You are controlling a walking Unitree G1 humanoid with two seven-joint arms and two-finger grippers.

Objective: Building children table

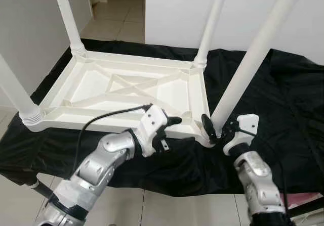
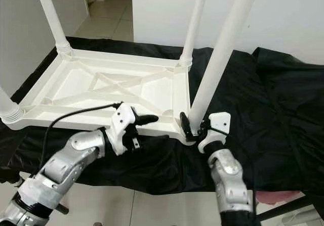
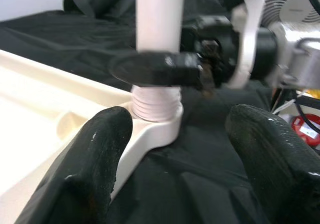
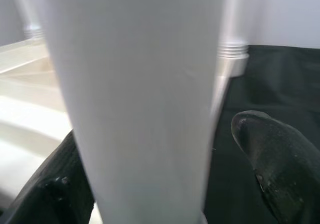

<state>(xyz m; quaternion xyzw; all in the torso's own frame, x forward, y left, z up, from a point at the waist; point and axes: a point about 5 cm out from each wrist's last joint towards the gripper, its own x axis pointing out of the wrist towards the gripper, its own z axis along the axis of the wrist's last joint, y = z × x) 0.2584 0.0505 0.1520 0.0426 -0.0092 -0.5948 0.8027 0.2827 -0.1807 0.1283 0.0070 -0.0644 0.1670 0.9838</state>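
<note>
Upturned tabletop (image 1: pixel 126 92) on the desk (image 1: pixel 283 99): all four legs stand in corner sockets. Right tool (image 1: pixel 216 130) open around the near-right leg (image 1: pixel 253 59), likely its final seating; left tool (image 1: pixel 169 127) apart, beside the near edge.

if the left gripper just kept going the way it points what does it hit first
Most likely the near-right table leg at its threaded base, where the right gripper stands open around it; the left gripper is open and aimed there, though depth is unclear.

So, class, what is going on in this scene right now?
A robot is putting together a white plastic table that lies upside down on a black cloth. Its right gripper is open around the base of the near right leg. The left gripper hovers open beside that corner.
</note>
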